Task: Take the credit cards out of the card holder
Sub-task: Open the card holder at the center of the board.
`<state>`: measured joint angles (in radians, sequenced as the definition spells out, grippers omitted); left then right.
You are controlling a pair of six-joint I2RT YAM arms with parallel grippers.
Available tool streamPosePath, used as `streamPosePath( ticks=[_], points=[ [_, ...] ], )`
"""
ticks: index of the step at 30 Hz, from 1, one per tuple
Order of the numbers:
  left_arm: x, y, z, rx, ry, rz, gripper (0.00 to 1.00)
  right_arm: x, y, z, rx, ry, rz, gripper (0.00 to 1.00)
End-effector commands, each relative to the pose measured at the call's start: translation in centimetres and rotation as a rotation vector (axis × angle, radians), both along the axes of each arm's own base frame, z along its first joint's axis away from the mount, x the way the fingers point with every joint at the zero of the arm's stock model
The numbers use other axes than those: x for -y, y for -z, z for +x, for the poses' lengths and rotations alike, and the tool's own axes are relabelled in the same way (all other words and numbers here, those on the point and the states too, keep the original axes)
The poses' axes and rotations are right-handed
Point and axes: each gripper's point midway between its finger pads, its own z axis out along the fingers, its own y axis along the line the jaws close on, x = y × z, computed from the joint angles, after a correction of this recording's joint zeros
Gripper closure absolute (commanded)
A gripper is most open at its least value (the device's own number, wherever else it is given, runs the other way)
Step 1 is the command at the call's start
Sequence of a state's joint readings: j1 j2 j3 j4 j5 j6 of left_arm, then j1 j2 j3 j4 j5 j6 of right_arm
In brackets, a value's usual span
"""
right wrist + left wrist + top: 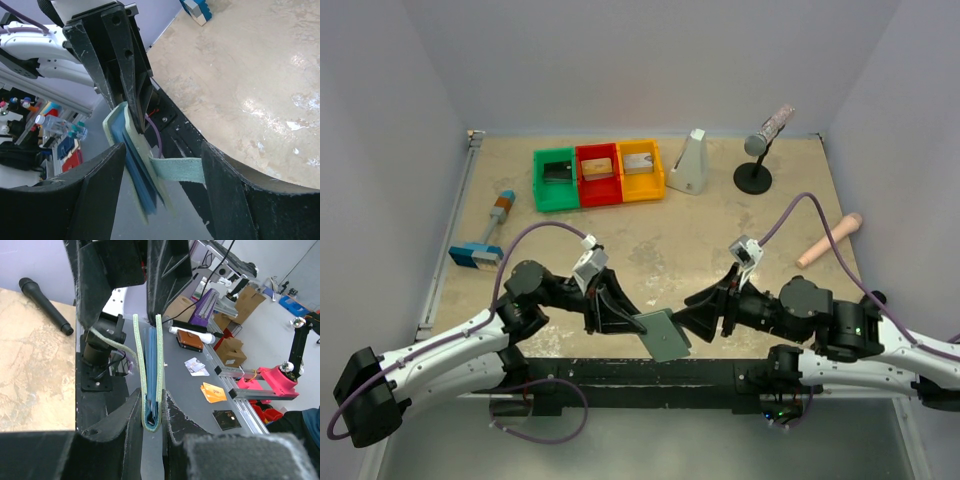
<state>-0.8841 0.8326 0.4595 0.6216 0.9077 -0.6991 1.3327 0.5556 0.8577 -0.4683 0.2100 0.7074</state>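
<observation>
Two hands meet at the near edge of the counter (pixel 740 215), one item between them.

Item: card holder (pixel 667 337), blue-grey. It is held in the air, edge-on, over the counter's near edge and not resting on anything. Its pale leaves stand nearly together. From where I stand, only blue layers show inside, so I cannot tell whether a card is left in it.

Cards: three small flat pieces that I take for the credit cards.
- black card (pixel 557 170) in the green bin (pixel 542 195)
- orange-gold card (pixel 597 167) in the red bin (pixel 598 193)
- silver-grey card (pixel 638 161) in the yellow bin (pixel 642 188)

Hazards:
- The holder hangs past the edge on a narrow pinch. If that pinch slackens, it likely drops beyond reach.
- The snap tab (pixel 177 170) sticks out sideways. A hand closing on the tab alone would likely twist the holder or drag it out of the pinch.
- Any card left inside could slide out of the open side if the holder is tilted.

Left hand (pixel 630 322): nearly closed, clamped on the fold end of the holder.

Right hand (pixel 695 320): jaws well apart and gripping nothing. They straddle the free end of the holder. The tab reaches toward one finger, but I cannot tell whether it touches.
</observation>
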Motion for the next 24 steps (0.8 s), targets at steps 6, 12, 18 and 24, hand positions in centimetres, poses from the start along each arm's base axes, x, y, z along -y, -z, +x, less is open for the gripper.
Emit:
streamPosePath(
  ticks=[6, 12, 18, 24],
  points=[
    [-1.3, -3.5, -2.1, 0.136, 0.096, -0.223, 1.0, -1.2, -1.9, -1.1, -0.007, -0.073, 0.064, 0.33],
    [-1.6, -4.1, -2.8, 0.161, 0.148, -0.291, 1.0, -1.6, -2.5, -2.0, -0.008, -0.133, 0.069, 0.33],
    [-1.9, -4.9, -3.2, 0.223, 0.16, -0.311, 1.0, -2.2, -3.1, -3.4, -0.005, -0.222, 0.063, 0.33],
    [-1.8, -5.0, -3.2, 0.268, 0.165, -0.294, 1.0, -2.1, -3.5, -3.9, -0.002, -0.25, 0.075, 0.32]
  ],
)
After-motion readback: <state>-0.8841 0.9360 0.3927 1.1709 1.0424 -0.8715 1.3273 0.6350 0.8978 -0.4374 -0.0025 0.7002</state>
